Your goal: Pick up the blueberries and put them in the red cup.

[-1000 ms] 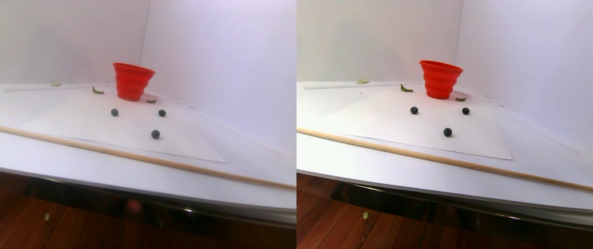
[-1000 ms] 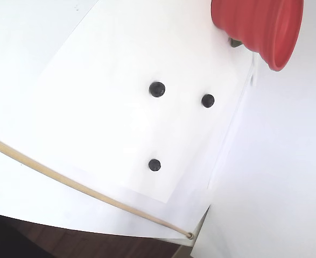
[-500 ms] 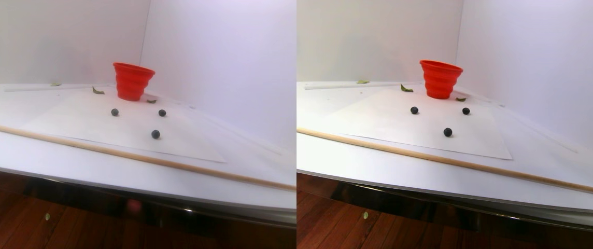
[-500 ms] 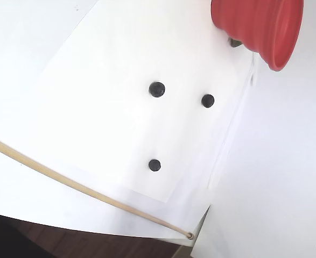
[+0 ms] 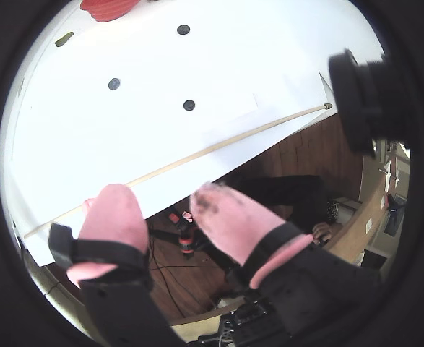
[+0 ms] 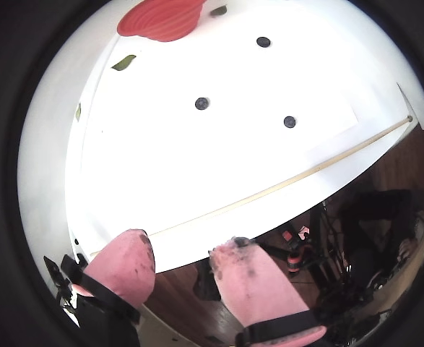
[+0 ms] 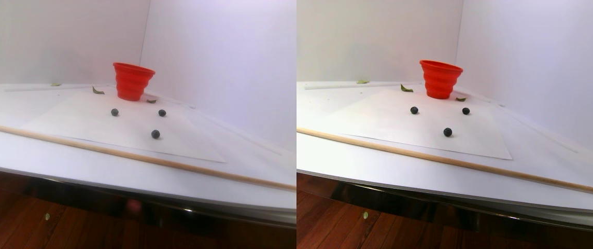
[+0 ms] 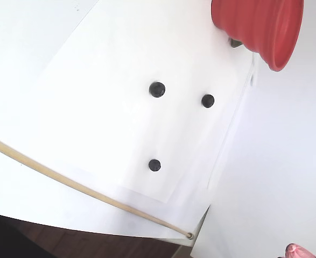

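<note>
Three blueberries lie apart on a white sheet: one (image 8: 157,89), another (image 8: 208,100), and a third (image 8: 155,165) nearer the table's front. Both wrist views show them far ahead, for instance a blueberry (image 5: 189,105) and a blueberry (image 6: 290,121). The red cup (image 7: 133,80) stands upright behind them by the wall, with its rim (image 6: 161,18) at the top of a wrist view. My gripper (image 5: 162,196) is open with nothing between its pink fingers. It hangs over the table's front edge, well short of the berries. A pink fingertip (image 8: 297,251) peeks into the fixed view's bottom right corner.
A thin wooden rod (image 7: 120,153) lies across the table near its front edge. Small green leaves (image 7: 98,91) sit beside the cup. White walls close in the back and right. A black camera lens (image 5: 367,97) sticks out on the right, and the wooden floor (image 7: 16,218) lies below the table.
A pink fingertip has come into the bottom right corner of the fixed view. The berries, cup and rod have not moved.
</note>
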